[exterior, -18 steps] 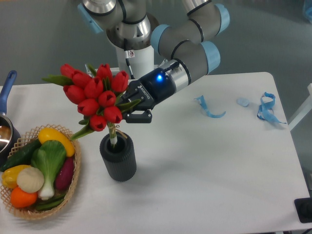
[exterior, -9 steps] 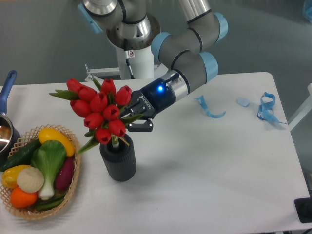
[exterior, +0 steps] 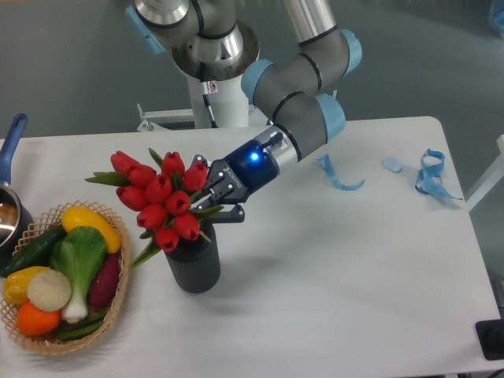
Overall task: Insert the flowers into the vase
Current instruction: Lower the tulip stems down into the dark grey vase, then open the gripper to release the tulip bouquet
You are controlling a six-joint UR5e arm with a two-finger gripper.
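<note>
Gripper [exterior: 211, 198]: clamped on the flowers [exterior: 161, 201]
Flowers: over the vase [exterior: 193, 264] mouth (stems hidden)
Beside: wicker basket [exterior: 118, 303], left
Far right: blue ribbons [exterior: 429, 175]

Vase [exterior: 193, 264] stands on desk [exterior: 339, 299], left of desk's middle. Flowers [exterior: 161, 201] directly above vase, stems down in its mouth, heads leaning up-left of it. Pincer [exterior: 211, 198] just up-right of vase, at flowers' stems. Wicker basket [exterior: 47, 342] left of vase, near desk's front-left corner, toy vegetables [exterior: 67, 272] inside. Pan [exterior: 9, 201] behind basket, far left of vase. Ribbon scraps [exterior: 429, 177] well right of vase, toward desk's back-right.
</note>
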